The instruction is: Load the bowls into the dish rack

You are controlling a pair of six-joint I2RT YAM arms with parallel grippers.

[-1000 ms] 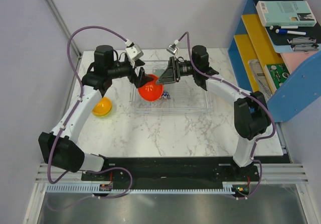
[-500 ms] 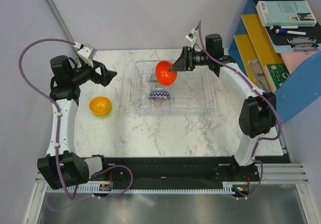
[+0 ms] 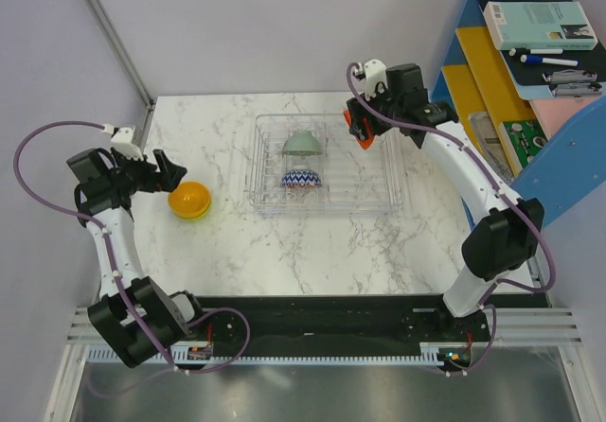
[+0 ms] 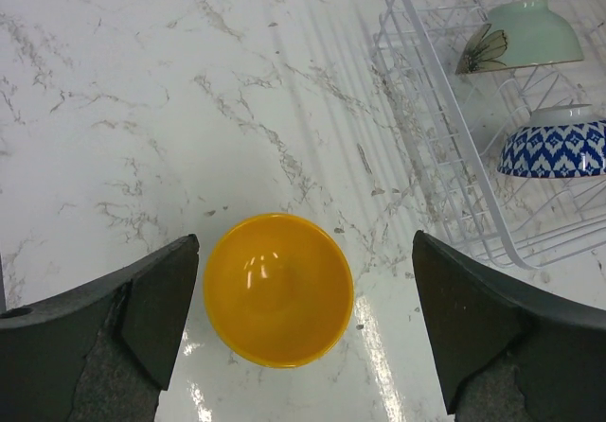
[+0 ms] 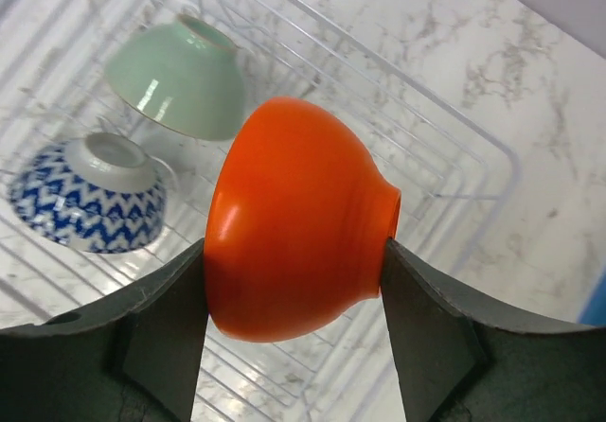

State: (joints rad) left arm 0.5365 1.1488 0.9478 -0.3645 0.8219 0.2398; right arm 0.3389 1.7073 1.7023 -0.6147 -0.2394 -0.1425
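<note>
My left gripper [image 3: 169, 171] is open and hangs above the orange-yellow bowl [image 3: 188, 201], which stands upright on the marble left of the dish rack [image 3: 379, 195]. In the left wrist view the bowl [image 4: 278, 290] lies between my spread fingers [image 4: 161, 308]. My right gripper [image 3: 360, 127] is shut on the red-orange bowl [image 5: 294, 219], held on its side above the rack's far right part [image 5: 454, 129]. The pale grey-green bowl [image 3: 301, 143] and the blue-white zigzag bowl [image 3: 301, 180] rest in the rack. The lime green bowl is out of view.
A blue shelf unit [image 3: 559, 157] with a book [image 3: 540, 25] and pens stands right of the table. Grey walls close the back and left. The rack's left wall [image 4: 426, 129] lies right of the orange-yellow bowl.
My left arm moved away from the rack and swung left over the orange-yellow bowl. My right gripper carried the red-orange bowl from the rack's middle up to its far right.
</note>
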